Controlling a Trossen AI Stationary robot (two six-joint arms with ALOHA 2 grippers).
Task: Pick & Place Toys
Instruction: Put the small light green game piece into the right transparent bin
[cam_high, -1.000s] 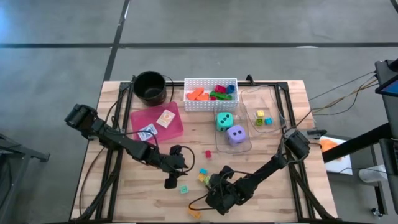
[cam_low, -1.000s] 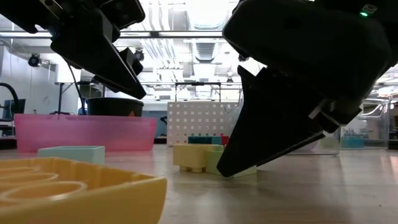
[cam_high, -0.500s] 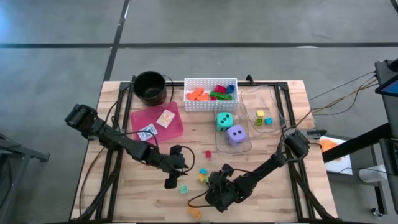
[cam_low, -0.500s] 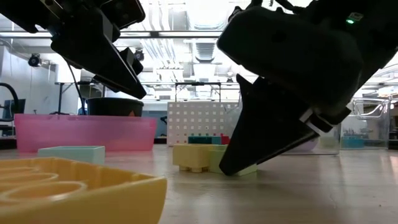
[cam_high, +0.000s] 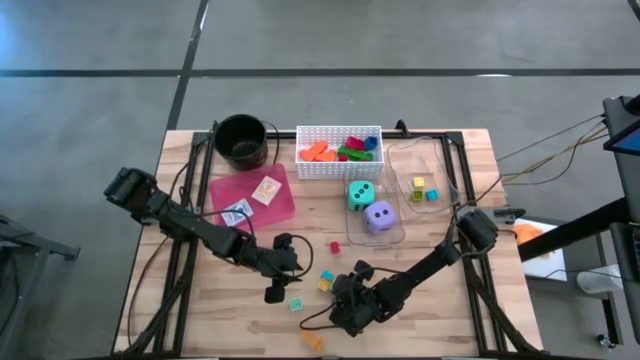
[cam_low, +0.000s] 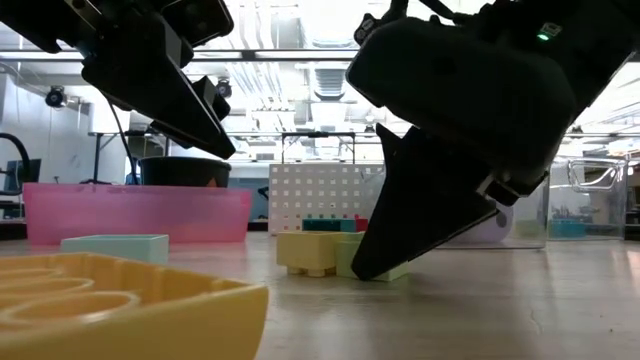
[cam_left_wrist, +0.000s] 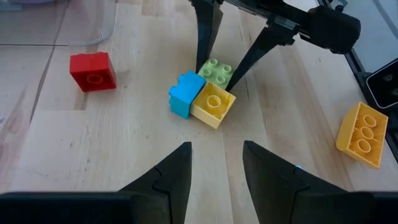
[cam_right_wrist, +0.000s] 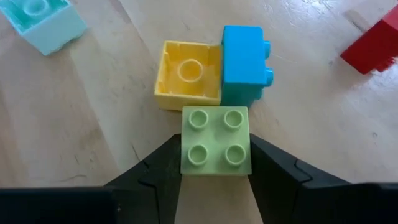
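The right gripper (cam_right_wrist: 214, 163) has been pinching in and now looks clamped on the light green block (cam_right_wrist: 216, 140), lower middle of the high view, touching the yellow block (cam_right_wrist: 188, 74) and blue block (cam_right_wrist: 245, 55). So the pick looks about ready for a lift, though the squeeze may not be finished. The left gripper (cam_left_wrist: 214, 163) hovers nearby, jaws slightly apart and empty.

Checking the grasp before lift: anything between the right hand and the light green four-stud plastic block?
Nothing visible. The right hand already has a finger on each side of the light green four-stud plastic block. The yellow square block and blue block touch its far edge, outside the fingers.
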